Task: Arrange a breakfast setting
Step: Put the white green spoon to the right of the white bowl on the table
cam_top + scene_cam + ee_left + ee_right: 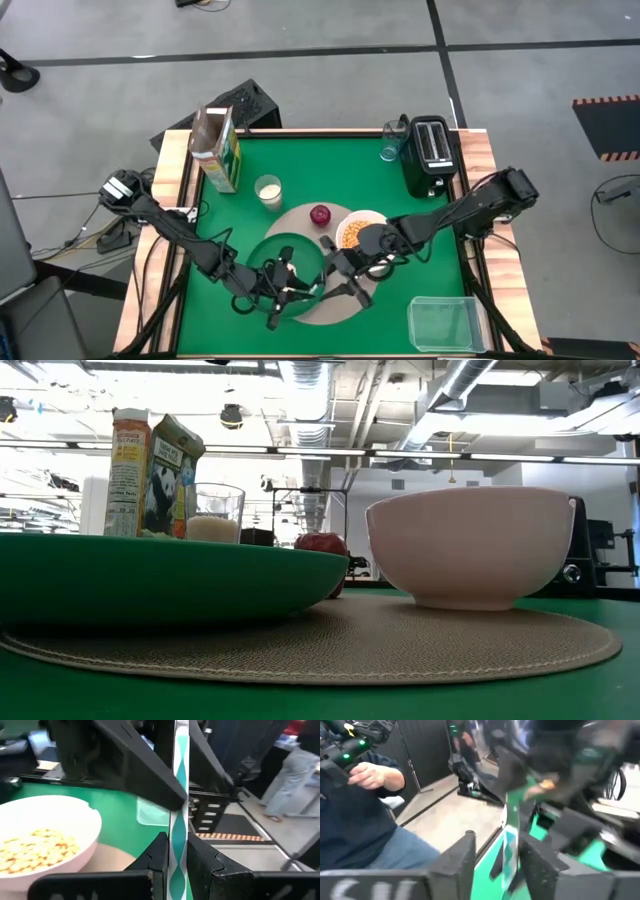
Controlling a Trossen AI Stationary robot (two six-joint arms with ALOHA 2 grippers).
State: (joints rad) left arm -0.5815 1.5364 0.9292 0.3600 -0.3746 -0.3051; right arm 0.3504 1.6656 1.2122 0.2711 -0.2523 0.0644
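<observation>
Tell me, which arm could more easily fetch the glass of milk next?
Probably the left. Its end effector is over the dark green plate, on the same side as the milk glass. The right end effector sits farther over, beside the white bowl.

Right gripper (pixel 497 857) fingers apart astride a thin green-white strip (pixel 509 845); beyond, person (pixel 365 820) in dark top, hand (pixel 372 775) raised.
</observation>
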